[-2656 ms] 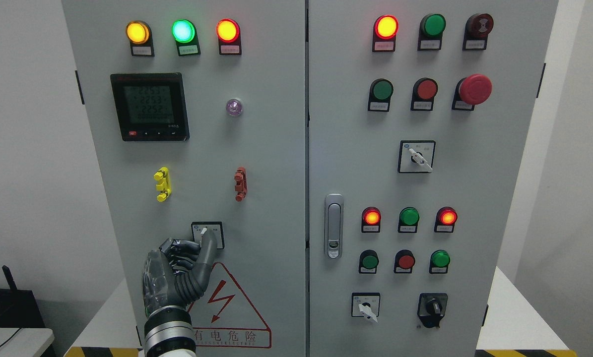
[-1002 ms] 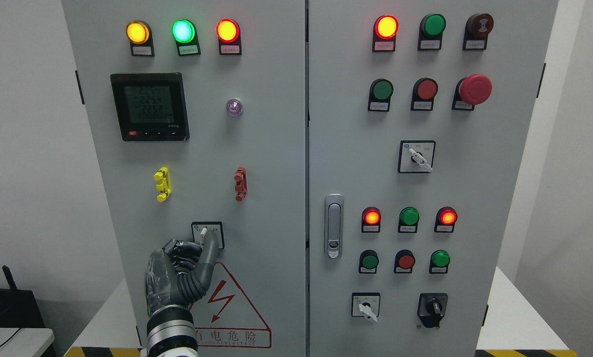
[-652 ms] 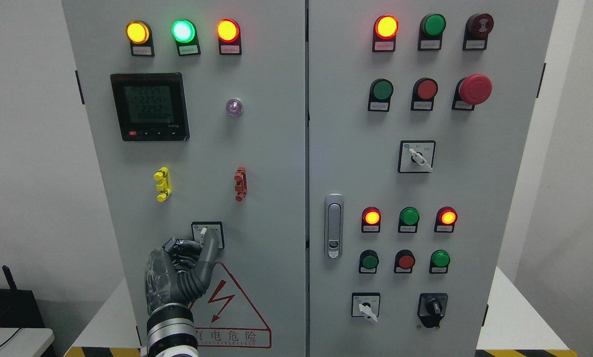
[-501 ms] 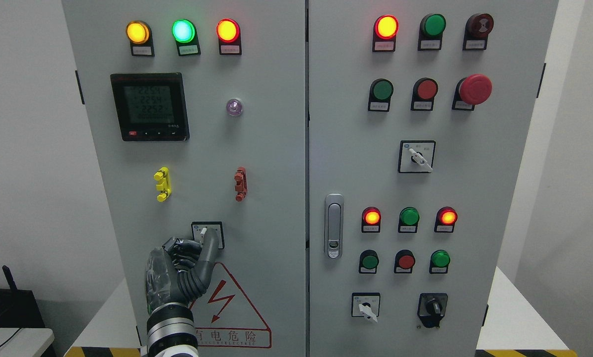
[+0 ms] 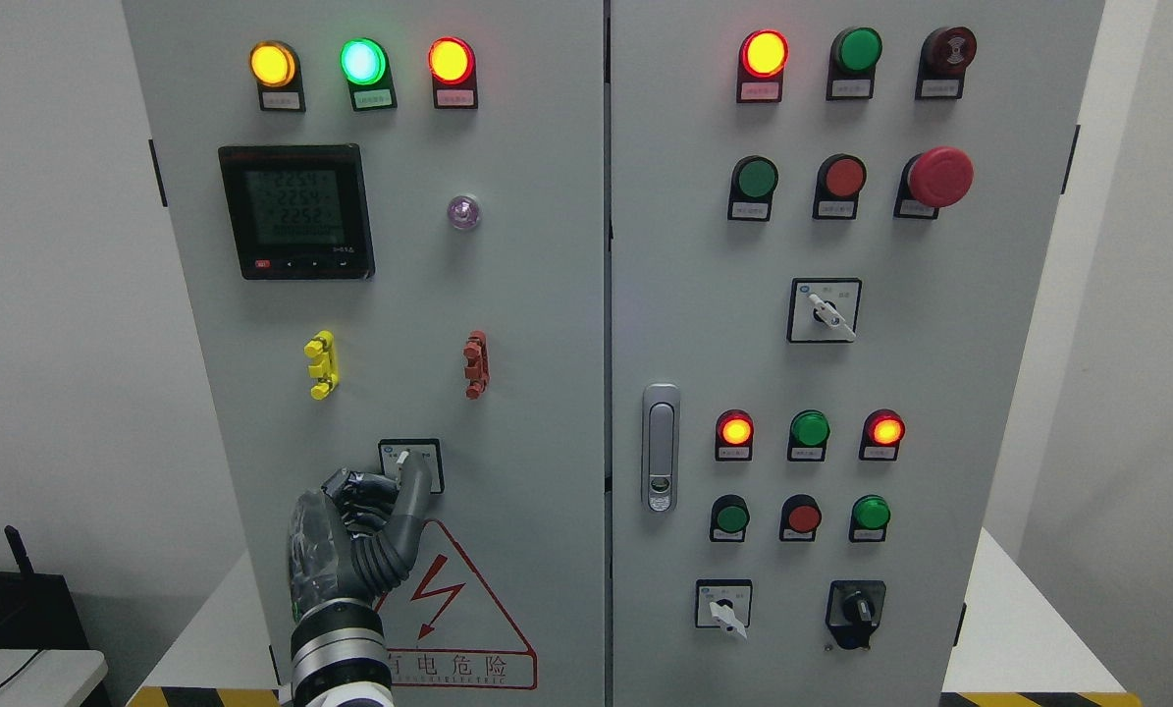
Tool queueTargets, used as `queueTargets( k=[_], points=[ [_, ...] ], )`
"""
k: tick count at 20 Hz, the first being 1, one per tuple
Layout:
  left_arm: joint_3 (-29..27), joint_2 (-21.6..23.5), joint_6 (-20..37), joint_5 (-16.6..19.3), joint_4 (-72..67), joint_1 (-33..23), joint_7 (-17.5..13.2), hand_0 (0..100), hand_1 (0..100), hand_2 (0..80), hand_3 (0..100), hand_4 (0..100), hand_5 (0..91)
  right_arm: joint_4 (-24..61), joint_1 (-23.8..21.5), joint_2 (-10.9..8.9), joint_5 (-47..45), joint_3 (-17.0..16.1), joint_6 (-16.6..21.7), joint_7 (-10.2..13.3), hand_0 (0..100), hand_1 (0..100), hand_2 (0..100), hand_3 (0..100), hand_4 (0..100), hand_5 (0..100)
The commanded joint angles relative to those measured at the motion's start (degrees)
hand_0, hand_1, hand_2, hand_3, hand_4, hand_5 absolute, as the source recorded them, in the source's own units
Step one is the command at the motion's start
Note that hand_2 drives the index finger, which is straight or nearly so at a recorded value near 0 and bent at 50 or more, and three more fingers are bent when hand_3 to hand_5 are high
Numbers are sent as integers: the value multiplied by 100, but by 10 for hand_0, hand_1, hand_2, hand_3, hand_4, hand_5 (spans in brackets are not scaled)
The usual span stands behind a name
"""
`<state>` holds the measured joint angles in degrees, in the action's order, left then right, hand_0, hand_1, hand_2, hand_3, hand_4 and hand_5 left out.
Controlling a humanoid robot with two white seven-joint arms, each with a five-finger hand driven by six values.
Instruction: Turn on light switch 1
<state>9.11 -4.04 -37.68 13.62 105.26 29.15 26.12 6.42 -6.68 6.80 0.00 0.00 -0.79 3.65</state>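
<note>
grey left hand (image 5: pixel 355 535) has edged right, fingers curled, thumb pressing the selector switch (image 5: pixel 409 463).

Cabinet doors (image 5: pixel 507 295): painted metal, showing matt grey. Door handle (image 5: pixel 660 447): gleaming like brushed metal. Emergency stop button (image 5: pixel 942 177): glossy red plastic. Left hand (image 5: pixel 355 535): dark segmented fingers (image 5: pixel 411 491), possibly plastic; cuff shining silver. Meter screen (image 5: pixel 296 208): reflecting glossily.
</note>
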Motion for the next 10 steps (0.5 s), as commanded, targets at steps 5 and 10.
queueTargets(
  k=[5,10],
  points=[
    [12,0,-2,0,-14,12,-10,332,434,627,782,785,666,0,0,5,-141,97,0,4,120,389,0,0,0,0],
    [12,0,-2,-9,-14,3,-10,375,411,631,784,785,667,0,0,-3,-141,97,0,4,120,389,0,0,0,0]
  ],
)
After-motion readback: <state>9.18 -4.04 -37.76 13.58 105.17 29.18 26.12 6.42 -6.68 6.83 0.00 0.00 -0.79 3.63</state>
